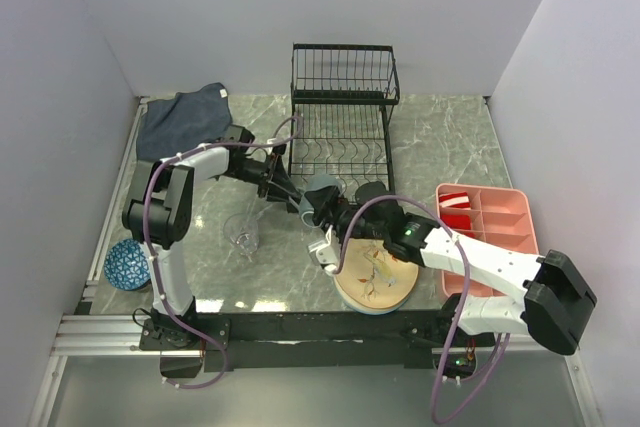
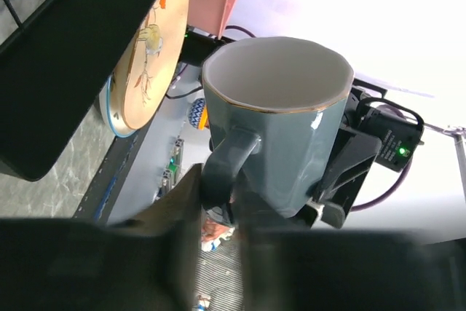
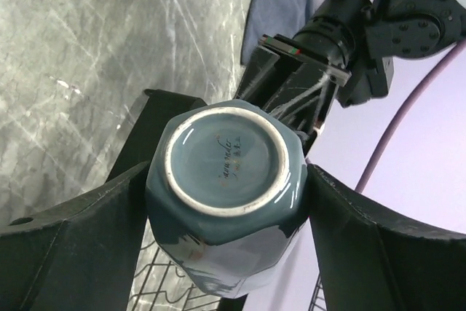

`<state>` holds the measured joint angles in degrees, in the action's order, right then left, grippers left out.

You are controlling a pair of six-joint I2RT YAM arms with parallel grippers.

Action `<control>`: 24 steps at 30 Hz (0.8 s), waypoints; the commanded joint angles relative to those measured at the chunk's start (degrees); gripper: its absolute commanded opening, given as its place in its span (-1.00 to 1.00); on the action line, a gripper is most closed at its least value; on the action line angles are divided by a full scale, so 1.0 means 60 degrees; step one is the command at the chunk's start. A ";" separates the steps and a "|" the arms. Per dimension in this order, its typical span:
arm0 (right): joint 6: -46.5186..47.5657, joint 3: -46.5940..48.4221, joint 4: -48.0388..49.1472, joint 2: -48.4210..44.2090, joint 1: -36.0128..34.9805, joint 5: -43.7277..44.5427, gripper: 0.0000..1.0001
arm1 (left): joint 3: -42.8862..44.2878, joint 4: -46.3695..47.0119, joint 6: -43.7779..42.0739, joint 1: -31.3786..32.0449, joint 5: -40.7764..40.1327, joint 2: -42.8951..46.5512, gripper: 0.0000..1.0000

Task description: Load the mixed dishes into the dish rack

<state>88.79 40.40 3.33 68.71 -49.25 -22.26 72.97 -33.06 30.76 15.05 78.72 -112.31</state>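
A grey-blue mug with a white inside hangs in the air in front of the black wire dish rack. My right gripper is shut on the mug's body, and the right wrist view shows the mug's base between my right gripper's fingers. My left gripper is closed on the mug's handle, which shows at the tips of the left gripper. The peach bird plate lies near the front edge. A clear glass stands front left. A blue patterned bowl sits far left.
The pink compartmented tray lies at the right. The dark blue cloth lies at the back left. Both arms meet in front of the rack.
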 commanded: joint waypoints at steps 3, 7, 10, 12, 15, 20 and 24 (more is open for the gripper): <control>-0.1482 0.0619 0.0528 0.0019 0.0181 0.0620 -0.44 | 0.1251 -0.2555 -0.3450 -0.0456 0.1376 0.0570 0.31; -0.3220 0.1072 0.0470 0.0105 0.0342 0.0546 -0.44 | 0.1755 -0.3121 -0.3871 -0.0779 -0.0505 0.0744 0.93; -0.4539 0.1672 0.0659 0.0383 0.0620 0.0692 -0.45 | 0.1360 -0.3000 -0.3881 -0.0999 -0.1034 0.1095 0.93; -0.5215 0.1937 0.0835 0.0603 0.0796 0.0795 -0.45 | 0.1082 -0.2841 -0.4189 -0.1014 -0.1355 0.1432 0.93; -0.6841 0.2595 0.1070 0.1319 0.1220 0.0883 -0.46 | 0.0248 -0.1005 -0.3139 -0.1174 -0.1984 0.2500 0.93; -0.8747 0.3315 0.1626 0.2098 0.1851 0.0810 -0.46 | -0.1174 0.1188 -0.1626 -0.1702 -0.2557 0.3879 0.93; -1.0122 0.3637 0.2284 0.2901 0.2363 0.0708 -0.45 | -0.1643 0.1217 -0.1861 -0.1790 -0.3406 0.4375 0.93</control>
<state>39.51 57.43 6.52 83.37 -37.52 -17.37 65.60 -31.83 17.91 4.84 64.10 -89.06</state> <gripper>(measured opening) 0.850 0.963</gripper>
